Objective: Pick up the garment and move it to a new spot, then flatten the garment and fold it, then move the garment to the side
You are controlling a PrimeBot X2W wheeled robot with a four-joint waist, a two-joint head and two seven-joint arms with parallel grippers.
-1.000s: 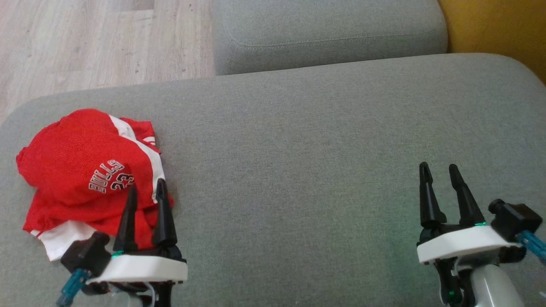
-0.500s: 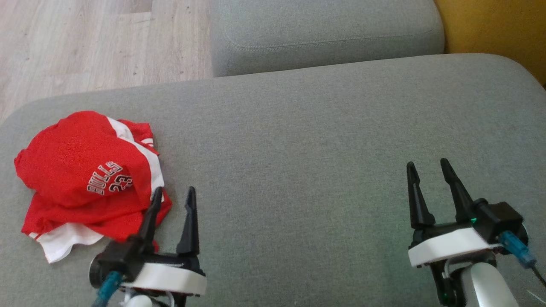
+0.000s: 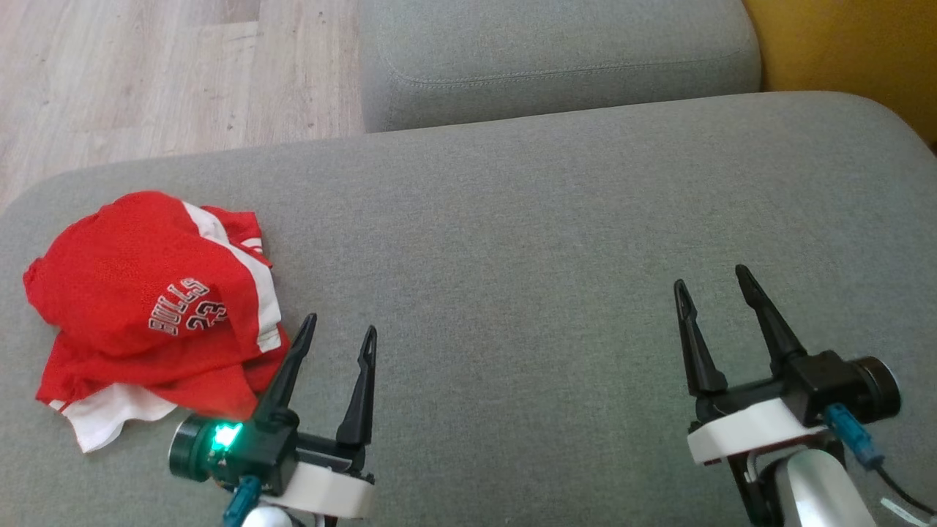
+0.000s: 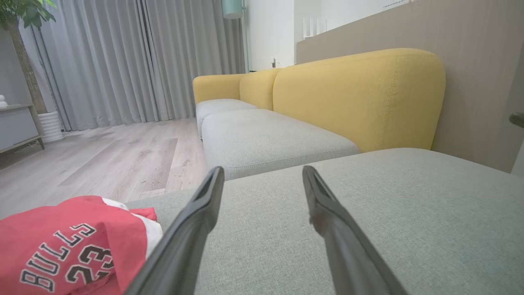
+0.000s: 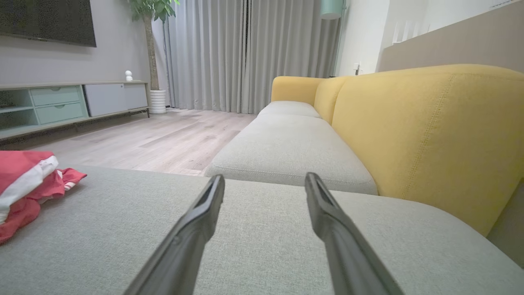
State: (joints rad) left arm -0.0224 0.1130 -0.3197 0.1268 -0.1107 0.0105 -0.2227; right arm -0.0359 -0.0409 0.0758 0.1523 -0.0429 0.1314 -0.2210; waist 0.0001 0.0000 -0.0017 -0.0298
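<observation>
The garment [image 3: 146, 307] is a red piece with white stripes and "BULLS 23" lettering, lying crumpled at the left end of the grey sofa cushion [image 3: 512, 241]. It also appears as the garment [image 4: 61, 246] at the lower left of the left wrist view and the garment [image 5: 24, 184] at the left edge of the right wrist view. My left gripper [image 3: 340, 333] stands open just right of the garment's near edge, holding nothing. My right gripper [image 3: 710, 282] is open over bare cushion far to the right.
A second grey seat cushion [image 3: 556, 58] lies beyond the one I work on, with a yellow backrest [image 3: 849, 51] at the far right. Wooden floor [image 3: 146, 73] lies past the cushion's left and far edge.
My left gripper has drawn back to the right, off the garment, and turned its fingers rightward. My right gripper has shifted slightly left. The garment has stayed where it lay.
</observation>
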